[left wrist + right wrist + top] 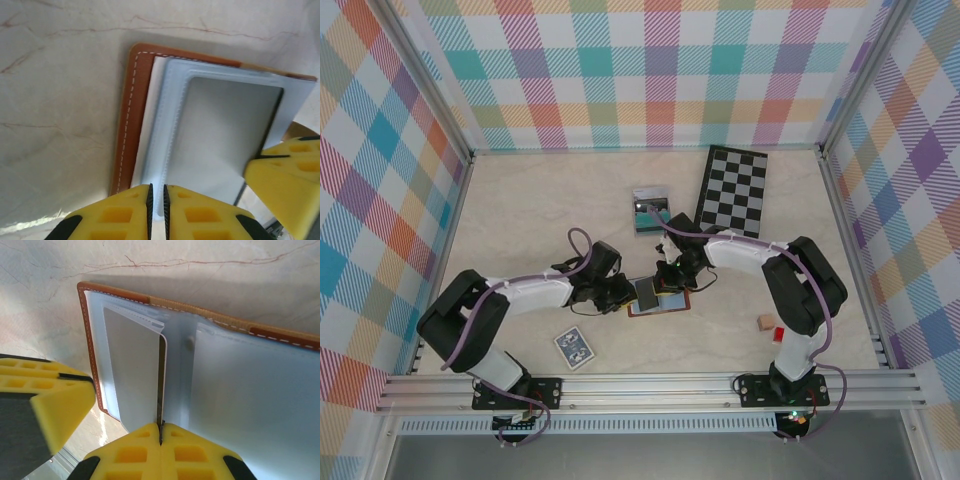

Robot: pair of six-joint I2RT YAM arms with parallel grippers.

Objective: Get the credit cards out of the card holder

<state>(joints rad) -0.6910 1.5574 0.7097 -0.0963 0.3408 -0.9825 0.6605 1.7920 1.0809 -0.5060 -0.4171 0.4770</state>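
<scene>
Card holder [250, 390] lies open on the table [520, 220] near the front, brown leather down, blue-grey pockets up. Left gripper [156, 192] is at a pocket edge, its fingers almost together. Right gripper [160, 429] is clamped tight on a thin, dark-edged inner leaf. Farther back lies a checkerboard [733, 190].

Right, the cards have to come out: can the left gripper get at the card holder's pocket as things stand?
Probably yes: the card holder lies open, the left gripper is over its pocket at the near edge; the right gripper, shut on another edge, stands clear.
</scene>
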